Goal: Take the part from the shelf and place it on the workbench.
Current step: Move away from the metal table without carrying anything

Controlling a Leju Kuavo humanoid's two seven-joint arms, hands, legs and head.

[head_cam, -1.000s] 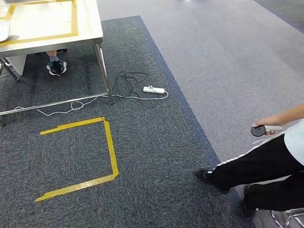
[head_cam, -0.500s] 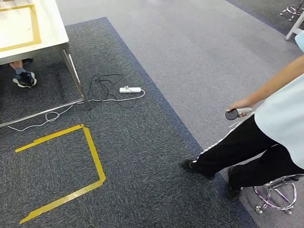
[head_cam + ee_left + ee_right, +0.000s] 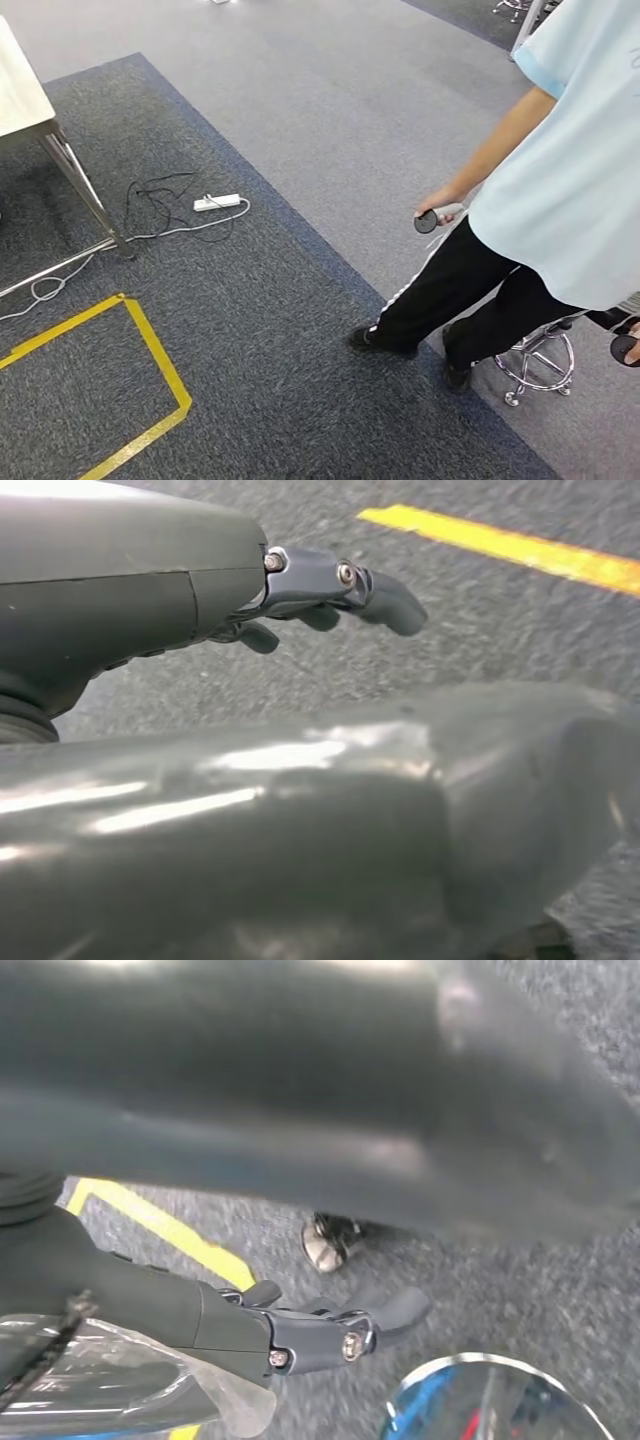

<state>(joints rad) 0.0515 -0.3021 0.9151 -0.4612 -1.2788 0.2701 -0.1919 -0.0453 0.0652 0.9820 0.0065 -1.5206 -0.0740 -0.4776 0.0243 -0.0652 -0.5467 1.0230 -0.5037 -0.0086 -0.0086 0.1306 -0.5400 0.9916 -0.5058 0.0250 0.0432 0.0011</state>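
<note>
A corner of the pale workbench (image 3: 21,100) shows at the far left of the head view, on a metal leg (image 3: 83,195). My left hand (image 3: 332,585) hangs over the grey carpet with its dark fingers stretched out and nothing in them. In the right wrist view my right hand (image 3: 324,1330) also has its fingers stretched out. A crumpled clear plastic wrap (image 3: 128,1385) lies against its underside. The hand does not hold it.
A person (image 3: 573,170) in a light blue shirt and black trousers stands close on the right, holding a round black controller (image 3: 426,222). Behind their legs is a chrome stool base (image 3: 540,365). A white power strip (image 3: 217,202) with cables and a yellow tape outline (image 3: 151,350) lie on the dark carpet.
The whole head view has swung to the right: the workbench has slid almost out at the left, and the person now takes up much of the right side.
</note>
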